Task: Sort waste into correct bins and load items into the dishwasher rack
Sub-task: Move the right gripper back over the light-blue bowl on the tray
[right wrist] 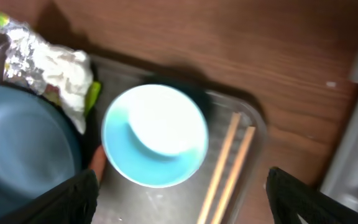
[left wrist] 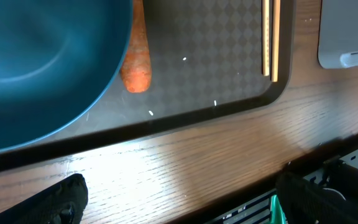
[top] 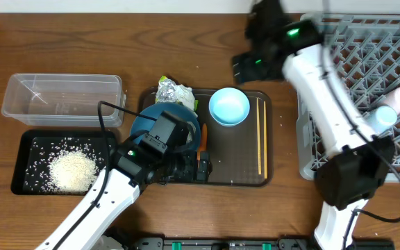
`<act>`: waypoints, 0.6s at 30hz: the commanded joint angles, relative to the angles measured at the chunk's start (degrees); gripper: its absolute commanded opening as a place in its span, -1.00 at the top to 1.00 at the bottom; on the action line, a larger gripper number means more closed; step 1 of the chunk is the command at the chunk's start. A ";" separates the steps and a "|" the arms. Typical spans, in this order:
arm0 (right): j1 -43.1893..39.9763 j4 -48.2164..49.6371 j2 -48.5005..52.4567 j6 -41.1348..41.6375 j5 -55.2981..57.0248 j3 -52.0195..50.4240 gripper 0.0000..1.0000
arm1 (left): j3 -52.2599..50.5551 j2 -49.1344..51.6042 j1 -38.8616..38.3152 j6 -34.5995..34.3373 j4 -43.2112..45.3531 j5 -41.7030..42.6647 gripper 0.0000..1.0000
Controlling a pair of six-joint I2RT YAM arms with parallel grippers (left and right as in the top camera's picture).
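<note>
The carrot (left wrist: 135, 56) lies on the brown tray (left wrist: 229, 93), just beside the dark blue bowl (left wrist: 36, 68). Its long axis runs from the tray's far edge to its near edge, with the thicker, rounded end towards the near edge. The chopsticks (left wrist: 270, 37) are laid parallel to it along the tray's right edge.

The left hand (left wrist: 185, 202) is held open and empty over the desk (left wrist: 197, 155), in front of the tray. The right hand (right wrist: 185, 205) is likewise spread wide with nothing in it, above the small light blue bowl (right wrist: 155, 134) and the foil wrapper (right wrist: 48, 68) at the tray's far edge.

Only the overhead view shows the rice (top: 73, 170) heaped in the black tray (top: 30, 149) at the desk's left front, the clear tub (top: 61, 97) behind it, and the rack (top: 367, 42) at the right edge. Stray grains (left wrist: 151, 112) on the brown tray are seen most clearly from the left wrist.
</note>
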 commanded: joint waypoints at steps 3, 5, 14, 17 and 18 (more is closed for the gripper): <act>5.40 7.41 -1.84 5.46 4.31 -7.76 -0.52 | -0.02 0.33 0.13 -0.11 -0.20 -0.72 -0.99; 6.75 11.28 -1.84 6.21 1.70 -11.06 -0.39 | -0.02 0.33 0.13 -0.11 -0.20 -0.72 -0.99; 13.51 22.18 -1.84 8.37 0.00 -23.85 -0.37 | -0.02 0.33 0.13 -0.11 -0.20 -0.74 -0.99; 14.80 22.45 -1.84 10.12 3.34 -26.05 -0.39 | -0.02 0.33 0.13 -0.11 -0.20 -0.72 -0.99; 14.93 22.49 -1.84 10.43 4.50 -26.53 -0.39 | -0.02 0.33 0.13 -0.11 -0.20 -0.72 -0.99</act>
